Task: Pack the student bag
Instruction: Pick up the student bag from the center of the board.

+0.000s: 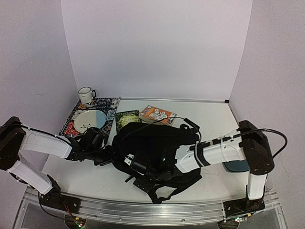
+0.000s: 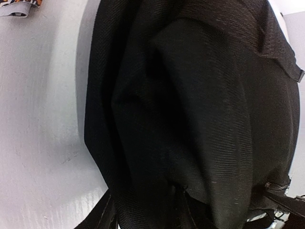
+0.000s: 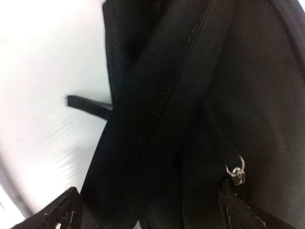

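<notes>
Student bag (image 1: 152,145) lies mid-table; box (image 1: 157,114) behind it; plate (image 1: 88,121) on mat (image 1: 110,106) behind-left.

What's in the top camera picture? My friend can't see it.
A big black backpack lies on a white table, the left arm and right arm reaching onto it. Behind it are a white mug, a plate on a patterned mat, a green packet and an orange box.
</notes>
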